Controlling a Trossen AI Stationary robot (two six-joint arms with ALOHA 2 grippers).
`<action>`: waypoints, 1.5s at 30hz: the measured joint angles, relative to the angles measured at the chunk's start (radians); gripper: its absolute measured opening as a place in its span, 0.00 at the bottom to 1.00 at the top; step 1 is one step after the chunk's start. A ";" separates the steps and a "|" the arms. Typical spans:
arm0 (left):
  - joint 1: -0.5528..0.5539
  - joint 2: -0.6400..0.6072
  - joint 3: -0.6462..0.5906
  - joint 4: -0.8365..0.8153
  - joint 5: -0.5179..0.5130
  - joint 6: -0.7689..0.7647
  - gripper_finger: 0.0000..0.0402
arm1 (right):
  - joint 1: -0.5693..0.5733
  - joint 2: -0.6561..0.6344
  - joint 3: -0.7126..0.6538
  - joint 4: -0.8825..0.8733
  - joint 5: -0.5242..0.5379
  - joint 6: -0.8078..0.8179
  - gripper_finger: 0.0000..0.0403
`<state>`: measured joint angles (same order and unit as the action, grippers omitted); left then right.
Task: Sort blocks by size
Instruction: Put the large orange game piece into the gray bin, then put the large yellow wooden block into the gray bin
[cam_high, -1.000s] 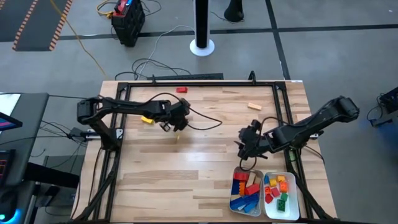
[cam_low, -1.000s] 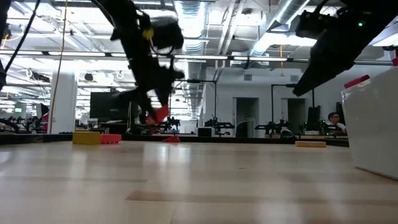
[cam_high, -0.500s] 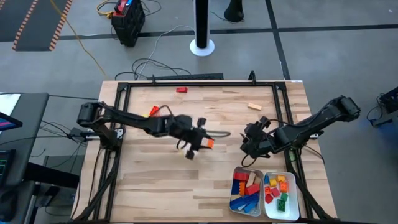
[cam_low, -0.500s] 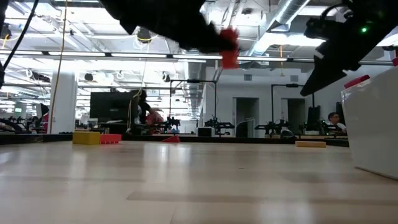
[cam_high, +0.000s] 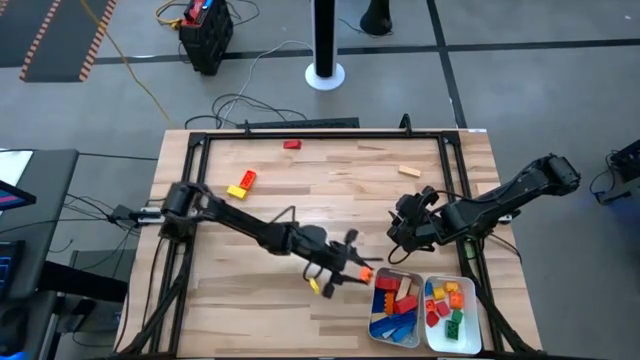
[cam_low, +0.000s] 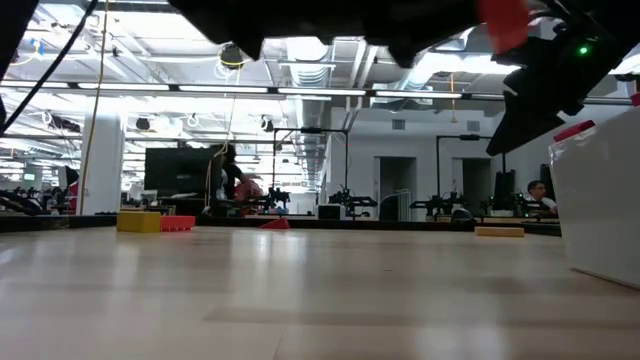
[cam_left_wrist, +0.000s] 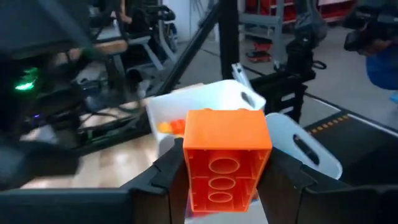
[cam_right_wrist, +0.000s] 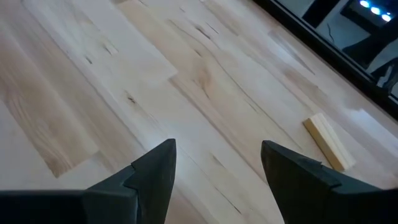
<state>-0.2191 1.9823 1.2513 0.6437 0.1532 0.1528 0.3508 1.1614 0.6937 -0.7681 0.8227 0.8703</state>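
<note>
My left gripper (cam_high: 352, 271) reaches over the table's near right part, shut on an orange block (cam_left_wrist: 227, 155), just left of two white trays (cam_high: 378, 330). The left tray (cam_left_wrist: 205, 99) holds longer red, blue and tan blocks; the right tray (cam_high: 478, 330) holds short mixed ones. In the low view the orange block (cam_low: 505, 20) hangs high above the tabletop. My right gripper (cam_high: 402, 226) hovers open above the bare wood beyond the trays, nothing between its fingers (cam_right_wrist: 155, 168). A yellow block (cam_high: 240, 183), a red block (cam_high: 291, 144) and a tan block (cam_high: 409, 171) lie flat on the table. My left gripper pinches the orange block between its two fingers (cam_left_wrist: 168, 174), one on each of two opposite side faces (cam_left_wrist: 189, 180). The fingers point about level toward the trays. The block is lifted clear of the table, its hollow underside (cam_left_wrist: 221, 183) facing the wrist camera.
A black frame (cam_high: 300, 132) rims the table's far and side edges. The tan block (cam_right_wrist: 326, 149) lies ahead of my right gripper. Open wood stretches across the table's middle and near left. Cables and a post base lie on the floor beyond.
My left gripper has swept from the table's far left-middle toward the right and near edge, up to the trays, carrying the orange block clear of the table. It has rolled and tipped from pointing down to about level.
</note>
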 joint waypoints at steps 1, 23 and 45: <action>-0.009 0.016 0.022 -0.005 0.000 0.000 0.36 | 0.000 0.000 0.000 -0.003 0.000 0.003 0.66; -0.065 0.277 0.300 -0.131 0.062 -0.150 0.41 | 0.002 0.000 0.000 -0.017 0.009 0.031 0.66; -0.069 0.009 0.360 -0.814 0.026 0.184 0.55 | 0.338 -0.061 0.001 0.232 -0.009 -0.072 0.64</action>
<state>-0.2876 1.9911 1.6117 -0.1698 0.1787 0.3371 0.6890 1.0999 0.6944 -0.5362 0.8139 0.7981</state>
